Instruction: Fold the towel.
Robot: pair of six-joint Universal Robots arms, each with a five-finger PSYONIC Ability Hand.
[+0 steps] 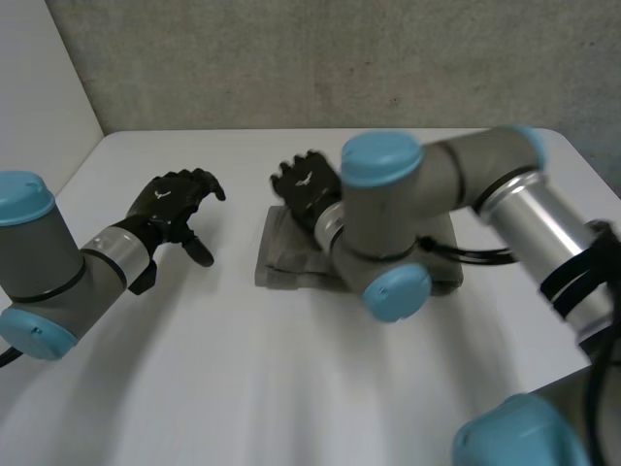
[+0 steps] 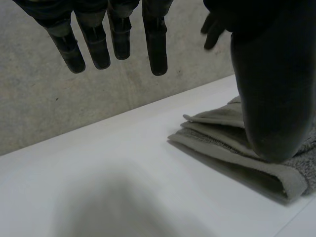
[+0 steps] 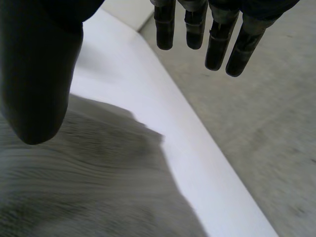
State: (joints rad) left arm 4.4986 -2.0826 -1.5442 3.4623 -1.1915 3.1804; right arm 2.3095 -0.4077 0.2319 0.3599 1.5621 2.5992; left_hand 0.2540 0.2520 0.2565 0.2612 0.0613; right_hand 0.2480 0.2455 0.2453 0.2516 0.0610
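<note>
grey towel [image 1: 289, 260]: folded in layers, lying flat near the middle of the white table [image 1: 243, 388]
right hand [image 1: 309, 189]: over the towel's far edge, fingers straight and apart from the thumb, holding nothing
left hand [image 1: 175, 209]: above bare table, beside the towel and apart from it, fingers loosely spread, empty

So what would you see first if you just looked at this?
The big right arm with its light-blue caps bends across the middle of the white table. Under it lies a folded grey towel, with the black right hand open at its far edge. The left hand hangs open beside the towel, holding nothing.
</note>
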